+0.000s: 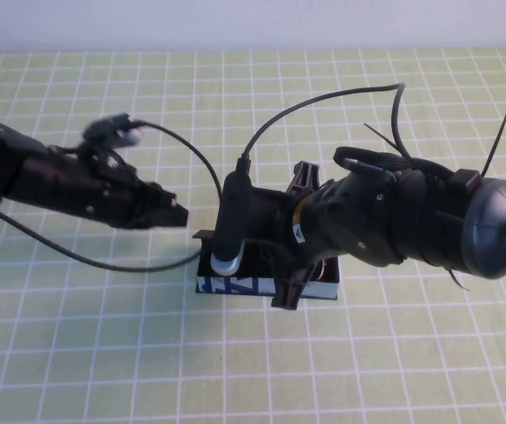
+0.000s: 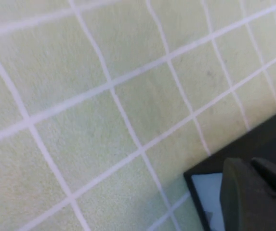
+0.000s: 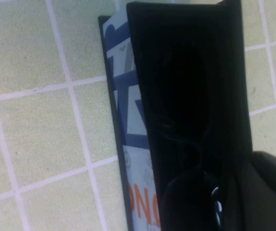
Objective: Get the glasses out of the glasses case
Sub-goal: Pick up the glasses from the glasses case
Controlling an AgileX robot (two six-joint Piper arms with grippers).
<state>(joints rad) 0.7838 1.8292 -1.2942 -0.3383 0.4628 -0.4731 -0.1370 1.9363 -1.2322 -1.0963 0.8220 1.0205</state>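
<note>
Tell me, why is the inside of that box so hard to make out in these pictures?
High view: even light, but the right gripper hangs over the glasses case, the left gripper beside it. Right wrist view: black interior swallows the light, so the glasses show only as faint outlines. Left wrist view: soft, blurred, mostly table.

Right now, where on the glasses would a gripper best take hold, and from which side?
At the bridge between the lenses of the glasses, coming from above: they lie flat in the open glasses case, walled on all sides. The right gripper hangs over it; the left gripper is moving beside it.
</note>
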